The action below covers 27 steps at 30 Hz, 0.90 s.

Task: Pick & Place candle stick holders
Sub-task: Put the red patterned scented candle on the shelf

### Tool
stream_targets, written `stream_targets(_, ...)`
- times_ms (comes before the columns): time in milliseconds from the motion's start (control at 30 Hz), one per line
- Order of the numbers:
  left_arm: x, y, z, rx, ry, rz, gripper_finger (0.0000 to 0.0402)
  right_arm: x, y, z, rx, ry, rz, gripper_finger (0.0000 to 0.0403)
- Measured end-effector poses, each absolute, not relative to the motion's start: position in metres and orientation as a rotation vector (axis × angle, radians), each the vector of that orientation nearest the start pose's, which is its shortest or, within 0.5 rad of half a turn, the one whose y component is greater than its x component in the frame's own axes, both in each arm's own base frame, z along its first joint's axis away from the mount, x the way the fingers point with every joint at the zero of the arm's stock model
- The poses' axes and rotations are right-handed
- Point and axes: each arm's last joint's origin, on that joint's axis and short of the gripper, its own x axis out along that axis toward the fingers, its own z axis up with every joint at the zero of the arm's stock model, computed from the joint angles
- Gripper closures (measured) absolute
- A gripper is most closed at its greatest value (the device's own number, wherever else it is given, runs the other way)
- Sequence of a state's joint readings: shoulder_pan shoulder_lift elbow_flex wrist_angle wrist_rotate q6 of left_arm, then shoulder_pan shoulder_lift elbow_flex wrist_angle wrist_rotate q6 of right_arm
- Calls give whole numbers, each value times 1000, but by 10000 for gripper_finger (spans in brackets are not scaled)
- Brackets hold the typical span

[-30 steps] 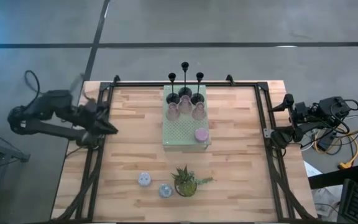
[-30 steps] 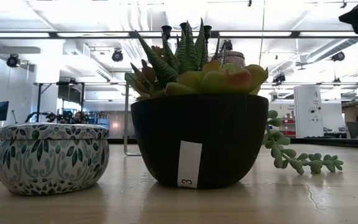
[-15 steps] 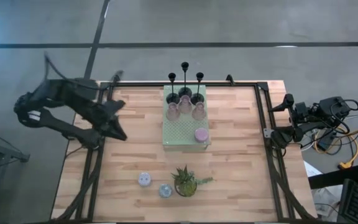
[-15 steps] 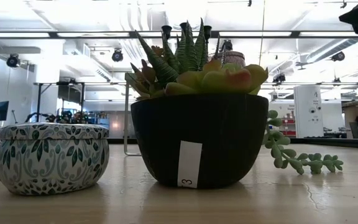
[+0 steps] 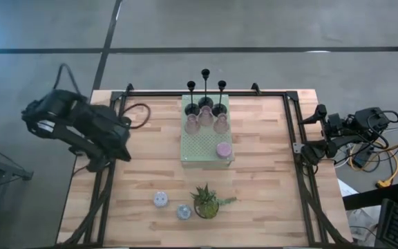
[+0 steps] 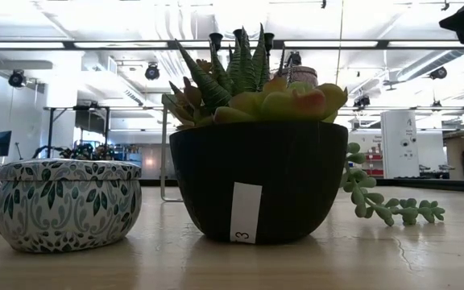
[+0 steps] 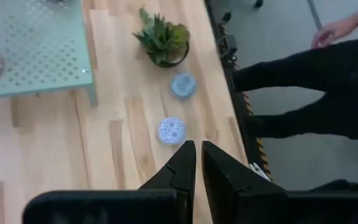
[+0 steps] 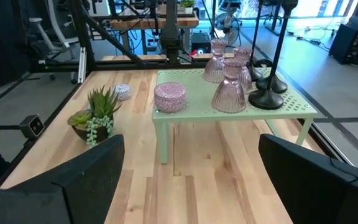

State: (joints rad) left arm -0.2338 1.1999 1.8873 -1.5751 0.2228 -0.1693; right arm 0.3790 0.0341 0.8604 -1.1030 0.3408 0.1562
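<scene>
The green stand (image 5: 206, 131) already holds three black sticks (image 5: 205, 90), three pink glass holders (image 5: 206, 122) and one pink cup (image 5: 223, 149), so they look put away. Two small cups (image 5: 160, 200) wait on the bare table near the plant (image 5: 206, 202). The left gripper (image 7: 197, 163) is pinched shut and empty, above the table's left side and aimed at them, probably to fetch one; the right gripper (image 8: 191, 168) waits wide open at the right edge.
</scene>
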Motion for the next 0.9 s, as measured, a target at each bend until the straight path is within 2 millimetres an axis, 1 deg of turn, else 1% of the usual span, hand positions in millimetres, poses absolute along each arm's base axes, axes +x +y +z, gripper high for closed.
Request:
stream_targets(67, 133, -39, 475, -170, 939, -354, 371, -25, -20, 307, 58, 261, 18, 37)
stream_targets(167, 136, -44, 469, -198, 984, -423, 371, -25, -20, 307, 58, 261, 18, 37)
stream_targets(300, 147, -55, 461, -211, 1053, -515, 370, -25, -20, 307, 58, 261, 18, 37)
stream_targets(367, 153, -62, 457, -209, 1084, -546, 361, -25, -20, 307, 58, 261, 17, 37)
stream_targets(467, 155, -72, 455, -207, 1117, -599, 334, -25, -20, 307, 58, 261, 17, 37)
stream_targets(567, 158, -82, 452, -182, 1146, -625, 296, -25, -20, 307, 58, 261, 17, 37)
stream_targets(767, 173, -92, 442, -27, 1156, -547, 221, -25, -20, 307, 58, 261, 17, 37)
stream_targets(900, 185, -97, 429, 27, 1197, -564, 191, -25, -20, 307, 58, 261, 17, 37)
